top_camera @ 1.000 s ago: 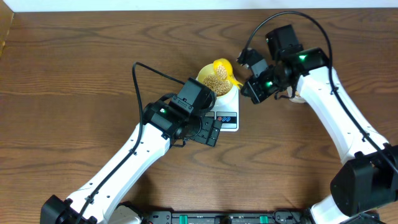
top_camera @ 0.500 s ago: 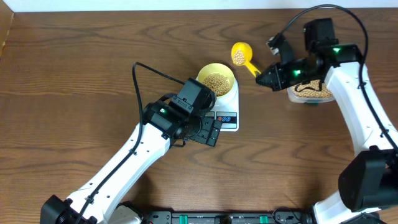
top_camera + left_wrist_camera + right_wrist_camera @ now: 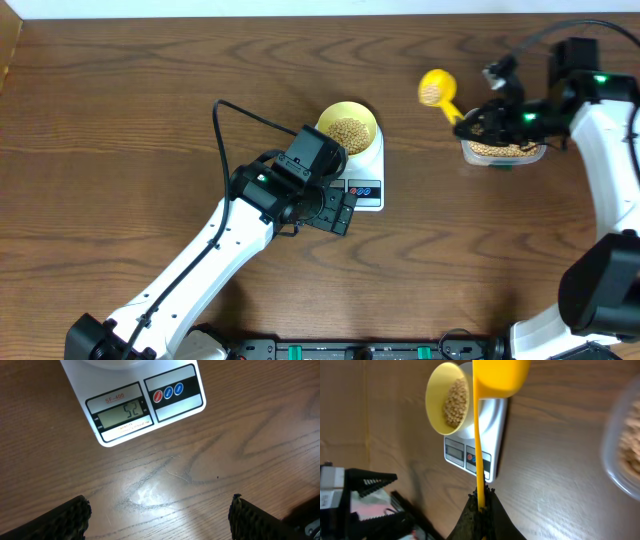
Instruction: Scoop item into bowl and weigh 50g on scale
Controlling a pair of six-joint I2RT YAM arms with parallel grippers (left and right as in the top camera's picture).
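Observation:
The pale-yellow bowl (image 3: 348, 128) holds tan beans (image 3: 348, 131) and sits on the white scale (image 3: 365, 188). In the left wrist view the scale's display (image 3: 122, 413) reads 52. My left gripper (image 3: 338, 212) is open and empty, just in front of the scale; it also shows in the left wrist view (image 3: 159, 517). My right gripper (image 3: 475, 126) is shut on the handle of a yellow scoop (image 3: 437, 90) holding a few beans, at the left edge of the clear tub. The right wrist view shows the scoop (image 3: 500, 375), the gripper (image 3: 481, 505) and the bowl (image 3: 449, 397).
A clear plastic tub (image 3: 503, 150) of beans stands at the right, under my right arm. A black cable (image 3: 235, 112) loops over the table left of the scale. The table's far edge runs along the top of the overhead view.
My right gripper has carried the scoop away from above the bowl, to the right, to the tub's left edge. My left arm has not moved.

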